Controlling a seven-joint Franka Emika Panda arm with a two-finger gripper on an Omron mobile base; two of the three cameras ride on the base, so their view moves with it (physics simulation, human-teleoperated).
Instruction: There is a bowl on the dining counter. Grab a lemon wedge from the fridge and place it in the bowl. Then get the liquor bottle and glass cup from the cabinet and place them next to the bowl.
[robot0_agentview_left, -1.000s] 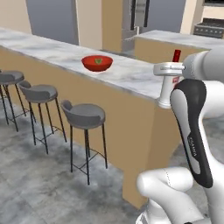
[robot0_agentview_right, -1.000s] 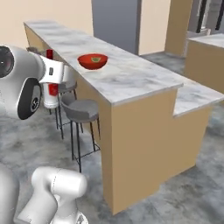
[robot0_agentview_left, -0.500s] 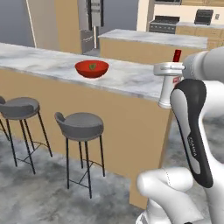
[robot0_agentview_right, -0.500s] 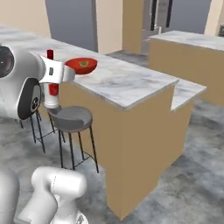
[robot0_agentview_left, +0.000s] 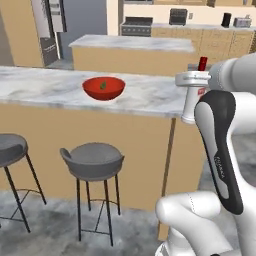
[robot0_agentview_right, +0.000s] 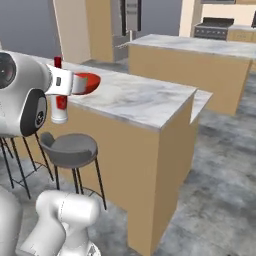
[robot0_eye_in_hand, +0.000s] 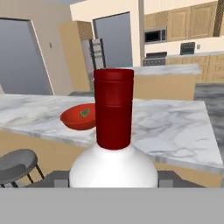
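Gripper (robot0_agentview_left: 191, 80) clamped on the bottle (robot0_eye_in_hand: 113, 144) — held upright, off the counter's (robot0_agentview_left: 150, 97) end — bowl (robot0_agentview_left: 103, 88) (green wedge in it) sits ahead-left on top.

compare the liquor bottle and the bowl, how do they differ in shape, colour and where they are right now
The liquor bottle is tall and narrow, upright; the bowl is low, wide and open.
The bottle is white with a red cap and label; the bowl is red all over.
The bottle is carried in the gripper off the dining counter; the bowl rests on it, with something small and green inside.
Both carry red.
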